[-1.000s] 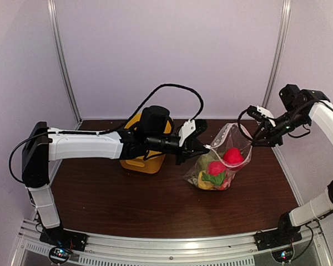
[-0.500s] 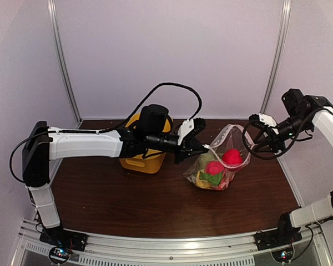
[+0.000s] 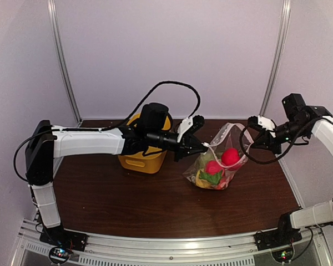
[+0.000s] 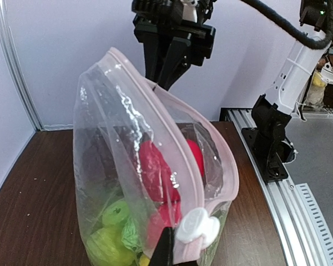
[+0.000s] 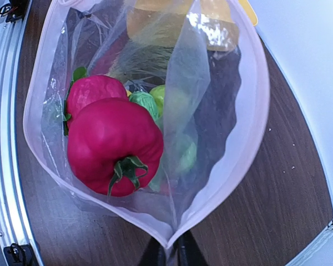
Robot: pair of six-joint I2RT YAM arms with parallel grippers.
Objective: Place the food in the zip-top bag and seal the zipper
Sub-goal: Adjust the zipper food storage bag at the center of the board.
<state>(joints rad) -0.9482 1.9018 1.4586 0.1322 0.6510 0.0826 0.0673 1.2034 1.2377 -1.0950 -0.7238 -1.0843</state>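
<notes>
the zip-top bag, food inside, stands open on the bench just right of the yellow basket; left gripper pinches its zipper end nearest the basket, right gripper the far end.

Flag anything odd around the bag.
Nothing spilled or torn. The zip-top bag is held between the left tool and right tool, food inside, its zipper gaping open.

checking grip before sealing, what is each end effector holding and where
Both hold the zip-top bag by its zipper: left end effector at the slider end, right end effector at the opposite corner.
</notes>
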